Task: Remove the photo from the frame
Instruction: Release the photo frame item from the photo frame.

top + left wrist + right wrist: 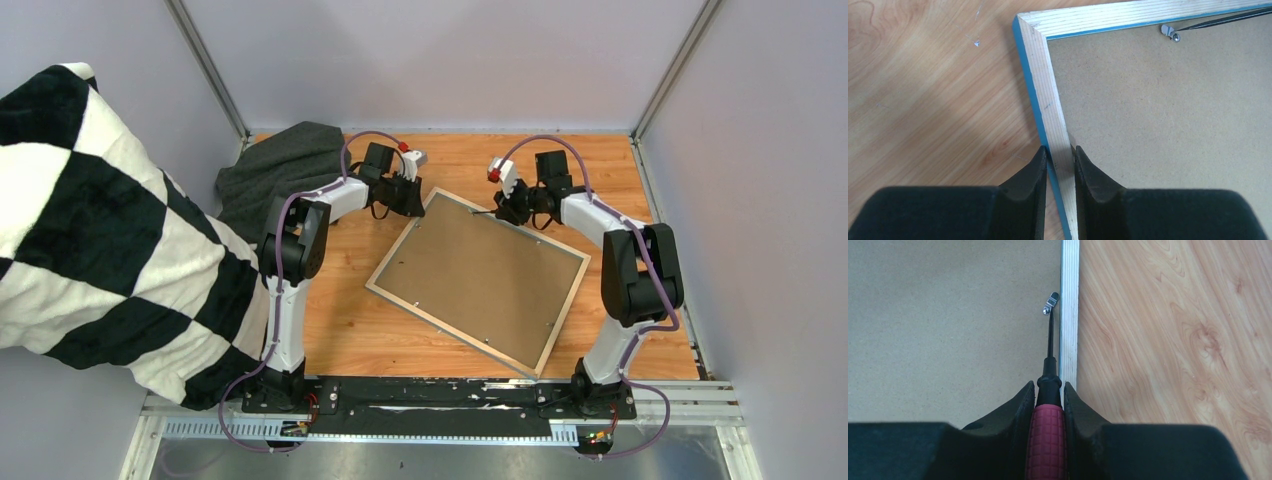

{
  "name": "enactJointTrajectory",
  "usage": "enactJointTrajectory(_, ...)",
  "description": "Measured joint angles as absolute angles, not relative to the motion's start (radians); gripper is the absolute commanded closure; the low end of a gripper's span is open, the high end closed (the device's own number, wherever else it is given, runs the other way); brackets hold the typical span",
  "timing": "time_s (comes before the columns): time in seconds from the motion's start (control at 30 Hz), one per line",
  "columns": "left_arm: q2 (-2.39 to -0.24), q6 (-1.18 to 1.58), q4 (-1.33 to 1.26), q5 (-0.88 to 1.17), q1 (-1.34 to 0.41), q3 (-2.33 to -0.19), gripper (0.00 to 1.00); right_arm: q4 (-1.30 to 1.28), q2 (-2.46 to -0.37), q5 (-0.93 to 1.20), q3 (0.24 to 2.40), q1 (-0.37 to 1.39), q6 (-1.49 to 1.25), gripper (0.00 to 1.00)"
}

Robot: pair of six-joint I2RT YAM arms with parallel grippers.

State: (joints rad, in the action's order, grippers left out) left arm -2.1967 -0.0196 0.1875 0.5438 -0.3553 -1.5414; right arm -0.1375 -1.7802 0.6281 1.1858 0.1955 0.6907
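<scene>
Grey-walled enclosure, wooden table (pixel 340 330).

The frame (pixel 455 332) lies face down at the centre of the top view. Its pale wood back faces up, and the brown backing board (pixel 480 275) sits inside it. The photo is not visible and is judged to lie beneath the board.

The left tool (pixel 1060 152) is clamped narrowly on the frame's rail, below the corner at the upper left of the left wrist view. The right tool (pixel 1049 387) grips a red-handled screwdriver (pixel 1049 440). Its tip meets a small metal clip (pixel 1051 302) just beside the rail's inner edge.

Recommendation: brace the rail firmly so the frame cannot swivel. Swing the clip away from the rail with light sideways pressure, keeping the tip low to avoid gouging. Other clips are too small to assess.
</scene>
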Motion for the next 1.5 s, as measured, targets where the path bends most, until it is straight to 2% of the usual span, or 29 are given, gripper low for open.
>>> enactJointTrajectory(0.83, -2.201, -0.024, 0.187, 0.569, -0.356, -1.542, 1.00, -0.215, -1.751, 0.690, 1.163, 0.259, 0.882, 1.00)
enactJointTrajectory(1.5, -2.203, -0.027, 0.187, 0.580, -0.357, -1.543, 1.00, -0.119, -1.714, 0.460, 1.163, 0.259, 0.698, 1.00)
